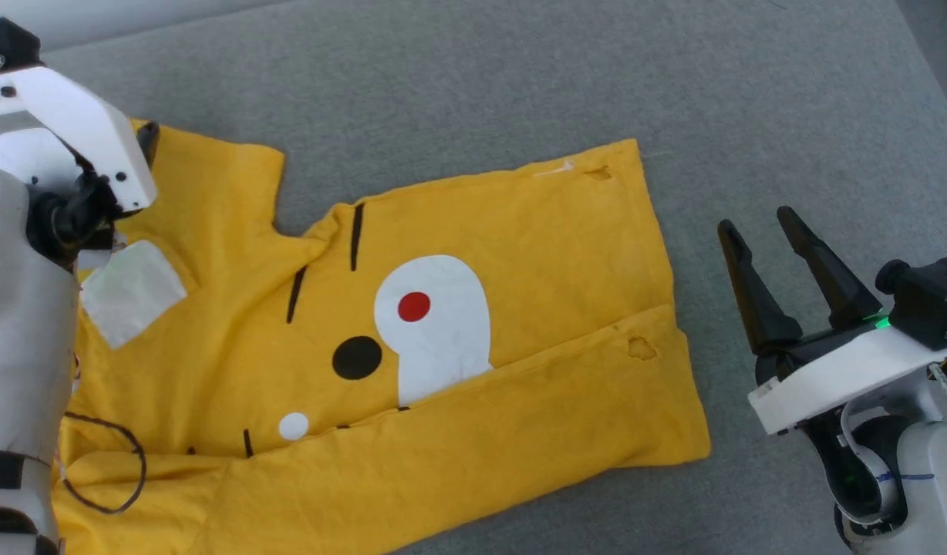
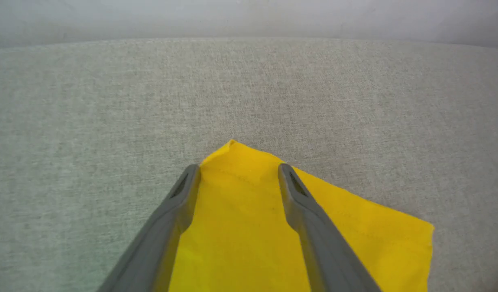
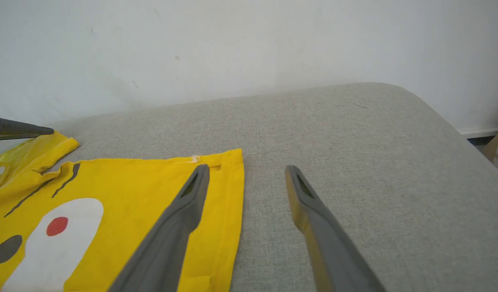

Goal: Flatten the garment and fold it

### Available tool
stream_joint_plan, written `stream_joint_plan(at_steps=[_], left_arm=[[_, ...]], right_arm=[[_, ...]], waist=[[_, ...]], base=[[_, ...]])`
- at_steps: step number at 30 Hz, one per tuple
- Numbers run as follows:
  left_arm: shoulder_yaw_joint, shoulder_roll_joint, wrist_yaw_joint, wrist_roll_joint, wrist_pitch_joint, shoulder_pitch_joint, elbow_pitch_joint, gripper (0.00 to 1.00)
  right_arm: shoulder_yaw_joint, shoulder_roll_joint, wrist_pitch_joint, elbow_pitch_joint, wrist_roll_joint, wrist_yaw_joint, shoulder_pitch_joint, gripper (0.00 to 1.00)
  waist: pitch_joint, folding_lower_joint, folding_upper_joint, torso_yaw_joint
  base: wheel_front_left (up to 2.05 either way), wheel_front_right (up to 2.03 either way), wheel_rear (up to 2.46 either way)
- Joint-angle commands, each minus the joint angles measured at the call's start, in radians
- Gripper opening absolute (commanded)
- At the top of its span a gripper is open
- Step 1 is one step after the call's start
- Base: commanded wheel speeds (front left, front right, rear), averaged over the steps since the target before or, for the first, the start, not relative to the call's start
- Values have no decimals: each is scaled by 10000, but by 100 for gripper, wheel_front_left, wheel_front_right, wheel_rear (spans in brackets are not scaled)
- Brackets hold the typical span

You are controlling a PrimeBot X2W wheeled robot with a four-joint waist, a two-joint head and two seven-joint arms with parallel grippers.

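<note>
Garment print-up, L gripper & R gripper open

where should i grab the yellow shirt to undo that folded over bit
Probably the folded flap, at its free corner by the small hole. Come from the right, where the open right tool sits: that edge lies loose on top of the shirt.

Yellow garment bears a white oval, red and black dots.
</note>
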Motion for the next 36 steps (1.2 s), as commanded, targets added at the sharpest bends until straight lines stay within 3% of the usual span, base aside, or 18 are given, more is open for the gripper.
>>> stream_joint_plan(at_steps=[1, 8, 9, 10, 11, 12, 15, 22, 29, 36], left_arm=[[-74, 37, 41, 58, 156, -150, 291, 100], [-1190, 214, -153, 555, 2719, -102, 1539, 100], [-1258, 170, -194, 488, 3167, -37, 1655, 55], [-1293, 125, -203, 409, 3552, 27, 1726, 33], [-1321, 102, -195, 358, 3820, 85, 1743, 4], [-1333, 79, -170, 303, 4046, 147, 1742, 0], [-1247, 41, -66, 88, 4429, 307, 1601, 0], [-1024, 285, 127, 141, 3318, 327, 685, 0], [-829, 173, 222, 188, 2103, -95, -228, 0], [-825, -389, 56, 9, 1428, -401, -992, 0]], right_arm=[[45, 3, -72, 93, 88, -7, -141, 100], [163, -49, -122, 370, 287, -7, -161, 100], [170, -60, -118, 396, 311, -7, -167, 100], [186, -65, -104, 413, 347, -7, -179, 100], [207, -70, -88, 428, 392, -7, -198, 100], [221, -84, -70, 441, 430, -7, -219, 100], [274, -159, 33, 468, 580, -7, -310, 100], [381, -760, 530, 965, 1326, -7, -1085, 100], [1179, -1599, 1835, 3019, 2523, -7, -3162, 100], [2321, -2043, 3050, 5116, 3615, -7, -5115, 100]], waist=[[381, -1, 0, -381], [432, -1, 0, -466], [422, -1, 0, -458], [422, -1, 0, -449], [422, -1, 0, -441], [420, -1, 0, -427], [404, -1, 0, -385], [269, -1, 0, -52], [293, -1, 0, 631], [582, -1, 0, 1502]], base=[[0, 0, 0], [0, 0, 0], [0, 0, 0], [0, 0, 0], [0, 0, 0], [0, 0, 0], [0, 0, 0], [0, 0, 0], [0, 0, 0], [0, 0, 0]])
